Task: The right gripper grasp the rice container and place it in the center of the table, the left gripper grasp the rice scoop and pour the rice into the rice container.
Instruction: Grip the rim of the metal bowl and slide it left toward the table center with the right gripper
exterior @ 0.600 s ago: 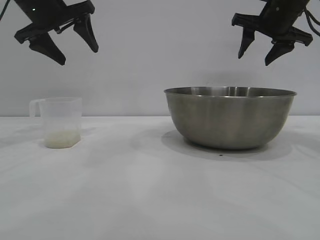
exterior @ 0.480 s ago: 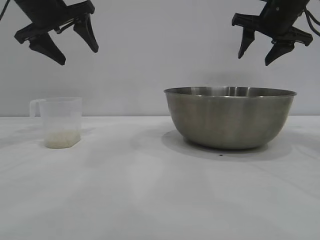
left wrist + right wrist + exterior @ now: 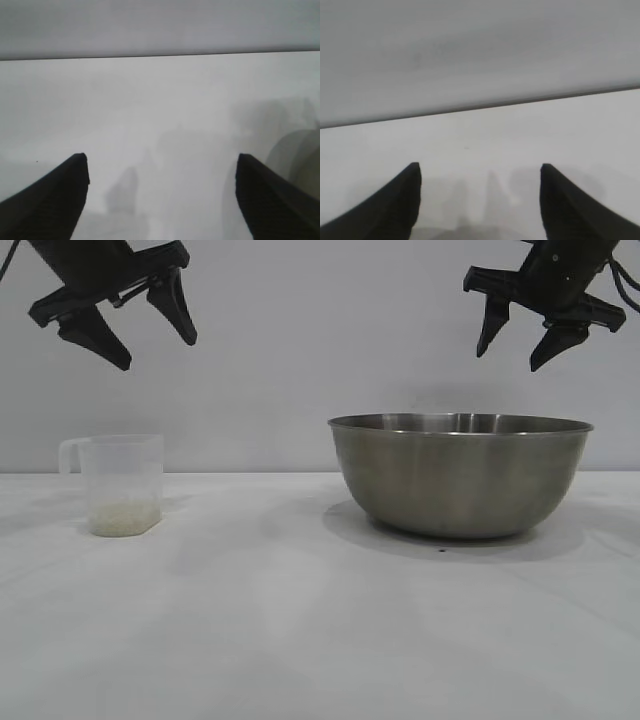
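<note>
Both arms hang high above the table (image 3: 300,640), and nothing is held. The left end effector (image 3: 155,340) sits in the upper left of the frame with its two fingers spread apart and empty; the right end effector (image 3: 520,345) sits in the upper right, fingers likewise apart, above the far rim of the rice container (image 3: 460,478).

That steel bowl stands at the right of the frame, not yet at the middle of the table. The rice scoop (image 3: 122,485) stands upright at the left, well apart from the bowl, with a shallow layer of rice (image 3: 124,517) in its bottom and its loop handle turned to the left edge.

The risks, as I judge them: the bowl's thin rolled rim and smooth curved wall give pointed fingers little to bite, so it may slip or skid when pinched. The scoop looks light; a finger coming down off-centre could tip it and scatter the grains. A pour begun with the bowl so far off would spill on the table.
</note>
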You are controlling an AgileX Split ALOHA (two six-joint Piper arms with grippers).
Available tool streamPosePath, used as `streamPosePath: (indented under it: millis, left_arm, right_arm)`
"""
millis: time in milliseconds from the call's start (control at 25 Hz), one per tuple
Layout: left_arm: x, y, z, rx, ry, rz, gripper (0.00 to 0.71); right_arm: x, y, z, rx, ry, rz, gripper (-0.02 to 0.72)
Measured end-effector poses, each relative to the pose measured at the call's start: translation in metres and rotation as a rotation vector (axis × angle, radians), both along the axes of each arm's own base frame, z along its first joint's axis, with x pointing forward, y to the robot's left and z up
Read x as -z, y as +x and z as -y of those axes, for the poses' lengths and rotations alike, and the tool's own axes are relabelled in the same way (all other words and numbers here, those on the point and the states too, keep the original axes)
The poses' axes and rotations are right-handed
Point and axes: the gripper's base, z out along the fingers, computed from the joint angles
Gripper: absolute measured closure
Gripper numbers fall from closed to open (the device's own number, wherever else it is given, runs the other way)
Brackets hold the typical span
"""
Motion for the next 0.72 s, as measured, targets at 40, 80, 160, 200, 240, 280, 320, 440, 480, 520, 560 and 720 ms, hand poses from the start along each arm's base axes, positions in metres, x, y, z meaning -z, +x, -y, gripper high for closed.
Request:
streamPosePath:
  millis: [40,80,160,200,240,280,320,440,480,520,560,720]
  left_arm:
    - [0.0,0.0,0.0,0.002,0.002,-0.002,0.179]
    - [0.0,0.0,0.0,0.003,0.001,-0.003,0.179]
    - [0.0,-0.001,0.0,0.006,0.002,-0.007,0.179]
    - [0.0,-0.001,0.0,0.008,0.004,-0.006,0.179]
    - [0.0,-0.001,0.0,0.008,0.005,-0.006,0.179]
    - [0.001,-0.001,0.0,0.009,0.005,-0.007,0.179]
    - [0.001,-0.001,0.0,0.011,0.006,-0.007,0.179]
    - [0.001,-0.001,0.0,0.014,0.008,-0.007,0.179]
    - [0.001,-0.001,0.0,0.014,0.008,-0.007,0.179]
    - [0.001,-0.001,0.0,0.014,0.008,-0.007,0.179]
    - [0.001,-0.001,0.0,0.014,0.008,-0.007,0.179]
    - [0.001,-0.001,0.0,0.014,0.008,-0.008,0.179]
  right_arm:
    - [0.001,-0.001,0.001,-0.009,-0.019,-0.011,0.218]
    - [0.002,-0.002,0.001,-0.017,-0.036,-0.023,0.218]
    - [-0.001,-0.005,0.003,-0.035,-0.077,-0.039,0.218]
    - [-0.004,-0.007,0.004,-0.043,-0.098,-0.042,0.218]
    - [-0.006,-0.009,0.005,-0.051,-0.115,-0.054,0.218]
    - [-0.01,-0.012,0.006,-0.06,-0.132,-0.065,0.218]
    - [-0.013,-0.015,0.007,-0.067,-0.145,-0.079,0.218]
    - [-0.02,-0.025,0.008,-0.075,-0.151,-0.147,0.218]
    - [-0.021,-0.028,0.008,-0.076,-0.15,-0.171,0.218]
    - [-0.022,-0.031,0.008,-0.079,-0.15,-0.195,0.218]
    - [-0.021,-0.034,0.008,-0.086,-0.152,-0.228,0.218]
    - [-0.018,-0.044,0.009,-0.111,-0.167,-0.35,0.218]
